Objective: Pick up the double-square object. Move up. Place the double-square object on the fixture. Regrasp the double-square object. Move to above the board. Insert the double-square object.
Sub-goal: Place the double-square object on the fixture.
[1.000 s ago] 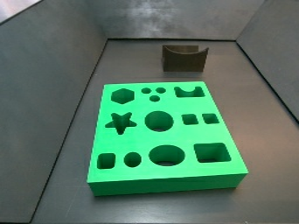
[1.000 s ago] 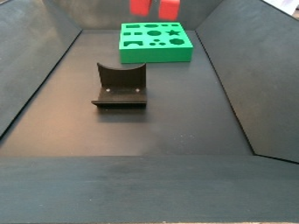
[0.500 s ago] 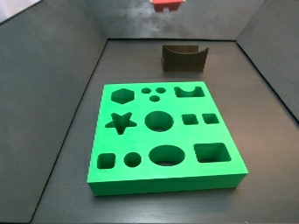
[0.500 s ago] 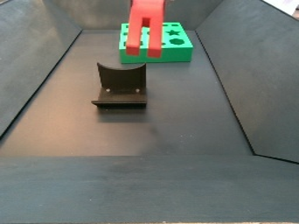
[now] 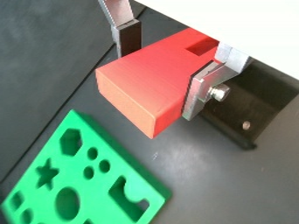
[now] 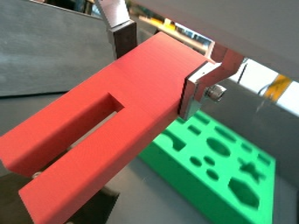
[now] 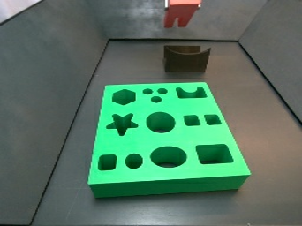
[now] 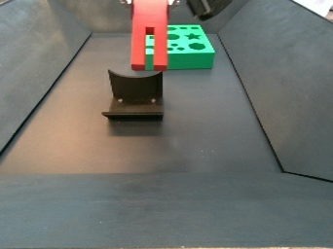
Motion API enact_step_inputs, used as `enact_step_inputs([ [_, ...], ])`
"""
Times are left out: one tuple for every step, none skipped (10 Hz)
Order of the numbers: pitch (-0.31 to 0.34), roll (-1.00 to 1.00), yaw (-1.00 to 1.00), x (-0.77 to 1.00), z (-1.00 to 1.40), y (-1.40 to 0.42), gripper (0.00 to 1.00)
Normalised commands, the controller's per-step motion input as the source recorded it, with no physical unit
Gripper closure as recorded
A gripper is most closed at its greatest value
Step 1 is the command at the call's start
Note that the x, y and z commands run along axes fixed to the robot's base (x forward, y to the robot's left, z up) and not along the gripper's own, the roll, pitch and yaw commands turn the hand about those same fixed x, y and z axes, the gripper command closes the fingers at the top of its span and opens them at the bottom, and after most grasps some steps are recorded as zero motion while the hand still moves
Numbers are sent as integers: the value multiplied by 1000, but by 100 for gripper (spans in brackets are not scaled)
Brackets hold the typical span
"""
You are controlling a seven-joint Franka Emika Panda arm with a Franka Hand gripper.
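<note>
One double-square object (image 8: 147,34); one fixture (image 8: 132,94); one board (image 7: 165,134). One gripper (image 5: 166,59) above the floor, clamping the red piece.

Light is even and fairly bright in all views, with only soft shadows. The board (image 7: 168,134) glows saturated green on the dim grey surface (image 8: 156,146). The gripper (image 5: 163,54) holds the double-square object (image 6: 100,127), close and slightly soft. The silver fingers (image 6: 208,83) catch small glints. Side views look grainy.

gripper (image 5: 163,61), silver plate fingers (image 5: 208,85) (dark pads)
</note>
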Motion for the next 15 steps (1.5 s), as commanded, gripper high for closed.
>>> enact_step_inputs([
  [245,-1000,-92,455,-30,37,100],
  [260,-1000,-143,385,-25,41,100],
  [214,-779,-187,301,-23,46,100],
  [186,-662,-205,262,-23,47,100],
  [128,-427,-224,187,-19,48,100],
  [104,-321,-225,147,-17,41,100],
  [24,-185,-210,58,-4,37,100],
  [-150,-155,-201,79,-1000,27,100],
  [-174,-142,-166,88,-1000,25,100],
  [-188,-128,-107,103,-1000,26,100],
  [-183,-102,-53,107,-1000,31,100],
  [-170,-87,-7,110,-1000,30,100],
  [-145,-74,41,104,-869,22,100],
  [-117,-61,62,93,-686,17,100],
  [-77,-62,77,77,-455,4,100],
])
